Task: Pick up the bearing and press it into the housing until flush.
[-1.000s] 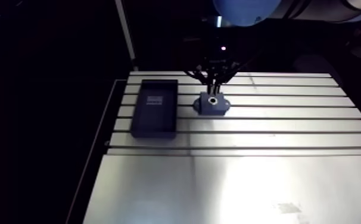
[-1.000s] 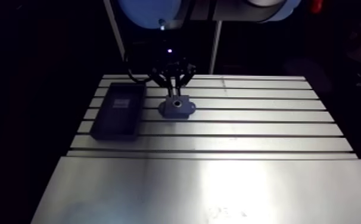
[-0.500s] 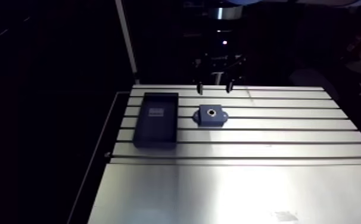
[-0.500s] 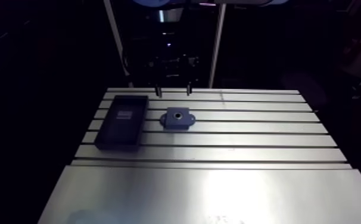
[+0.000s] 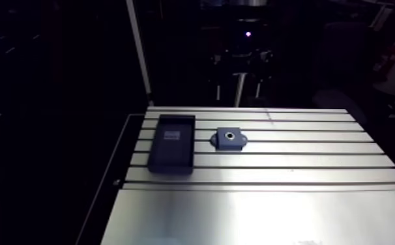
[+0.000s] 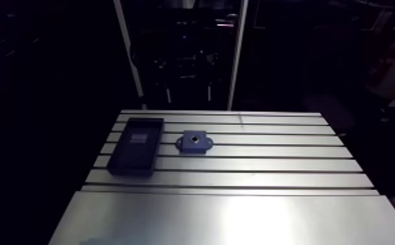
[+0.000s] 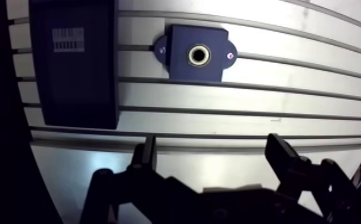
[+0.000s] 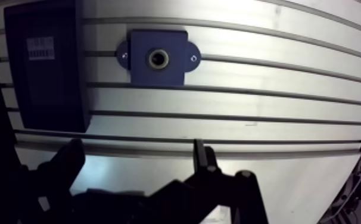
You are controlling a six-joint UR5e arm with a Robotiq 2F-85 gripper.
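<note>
You have one table [image 7: 248, 95]. On it you can count one tray [image 7: 69, 77] with one label [image 7: 68, 39], and one housing [image 7: 186, 68] with one bearing [image 7: 190, 55] and two screws [image 7: 230, 56]. One gripper [image 7: 212, 143] shows two fingers [image 7: 284, 155].

Robotics lab: slotted aluminium table [image 6: 272, 156].
</note>
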